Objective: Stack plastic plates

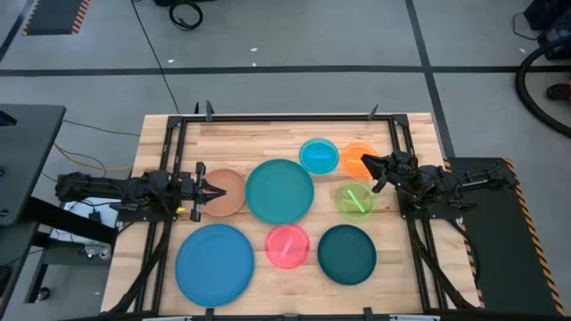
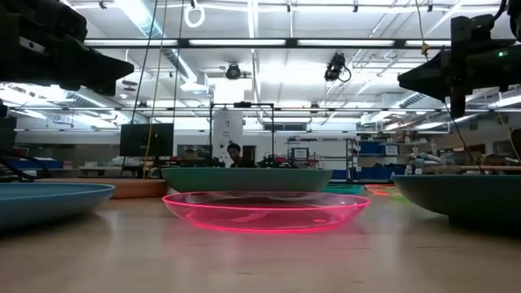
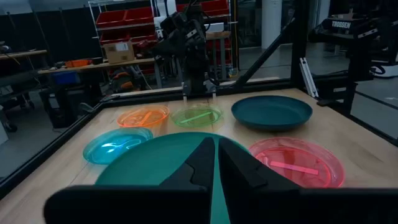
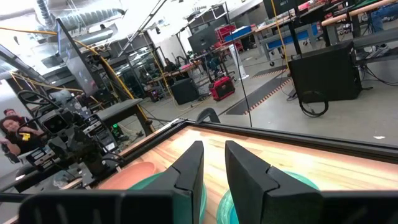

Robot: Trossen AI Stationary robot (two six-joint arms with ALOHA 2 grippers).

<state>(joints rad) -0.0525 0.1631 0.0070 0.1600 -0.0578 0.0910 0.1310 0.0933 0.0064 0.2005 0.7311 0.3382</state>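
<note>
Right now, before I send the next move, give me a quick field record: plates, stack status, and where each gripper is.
plates laid out: large blue plate, large teal plate, dark teal plate, tan-brown plate, pink plate, cyan plate, orange plate, green plate
stack status: none stacked yet; all lie on the wooden table
left gripper: over the tan-brown plate, fingers nearly together, holding nothing
right gripper: over the orange plate, fingers slightly apart, holding nothing

Blue plate [image 1: 214, 259], teal plate [image 1: 279, 190], dark teal plate [image 1: 347, 254]. Pink plate [image 1: 287, 246], cyan plate [image 1: 318, 155], orange plate [image 1: 356, 159], see-through green plate [image 1: 354, 199], tan plate [image 1: 228, 191].
</note>
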